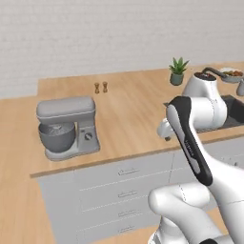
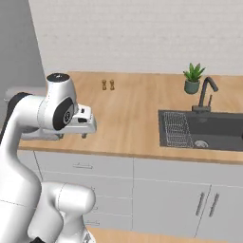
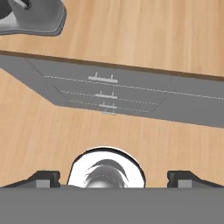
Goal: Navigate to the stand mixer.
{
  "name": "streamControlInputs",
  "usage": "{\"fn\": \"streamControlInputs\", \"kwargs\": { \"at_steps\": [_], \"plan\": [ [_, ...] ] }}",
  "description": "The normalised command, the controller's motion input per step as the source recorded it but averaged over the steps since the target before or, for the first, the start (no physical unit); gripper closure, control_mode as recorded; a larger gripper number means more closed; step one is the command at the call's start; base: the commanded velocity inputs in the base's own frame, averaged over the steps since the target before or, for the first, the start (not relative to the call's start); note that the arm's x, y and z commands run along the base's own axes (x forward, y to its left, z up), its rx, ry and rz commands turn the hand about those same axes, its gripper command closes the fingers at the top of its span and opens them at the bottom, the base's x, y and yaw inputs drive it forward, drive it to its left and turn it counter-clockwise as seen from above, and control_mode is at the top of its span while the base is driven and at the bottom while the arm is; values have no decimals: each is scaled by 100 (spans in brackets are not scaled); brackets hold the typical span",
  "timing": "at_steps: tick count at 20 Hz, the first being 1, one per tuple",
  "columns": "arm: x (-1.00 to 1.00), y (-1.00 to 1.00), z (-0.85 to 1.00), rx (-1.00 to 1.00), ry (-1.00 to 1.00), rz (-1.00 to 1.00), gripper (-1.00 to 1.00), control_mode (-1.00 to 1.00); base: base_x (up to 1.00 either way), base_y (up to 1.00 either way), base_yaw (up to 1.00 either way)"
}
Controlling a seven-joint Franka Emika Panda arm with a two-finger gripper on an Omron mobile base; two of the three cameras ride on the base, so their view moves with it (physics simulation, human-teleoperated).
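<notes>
You are looking at a wooden counter (image 1: 128, 119) running along a pale brick wall (image 1: 95, 33), with grey drawer fronts (image 1: 124, 183) below it and a wood floor (image 3: 39, 131) in front. Your gripper (image 3: 113, 178) hangs above the floor just off the counter edge, its two fingertips (image 3: 43, 178) set wide apart with nothing between them. The stand mixer (image 1: 66, 127) sits on the counter ahead and to the left of the gripper, near the front edge; its grey base (image 3: 33, 19) shows in the hand view's upper left corner. Far behind, two small shakers (image 1: 100, 87) stand by the wall. Off to the right you have a potted plant (image 2: 192, 78), a black faucet (image 2: 207, 92) and a dark sink (image 2: 213, 130).
</notes>
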Motion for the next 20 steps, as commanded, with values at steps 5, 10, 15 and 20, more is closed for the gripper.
{"fn": "streamControlInputs", "kwargs": {
  "at_steps": [5, 10, 15, 20],
  "plan": [
    [0, 0, 0, 0, 0, 0, -100, 100, 58, 97, 7],
    [0, 0, 0, 0, 0, 0, -100, 100, 25, 80, 0],
    [0, 0, 0, 0, 0, 0, -100, 100, 0, 67, 0],
    [0, 0, 0, 0, 0, 0, -100, 100, 10, 12, 0]
  ]
}}
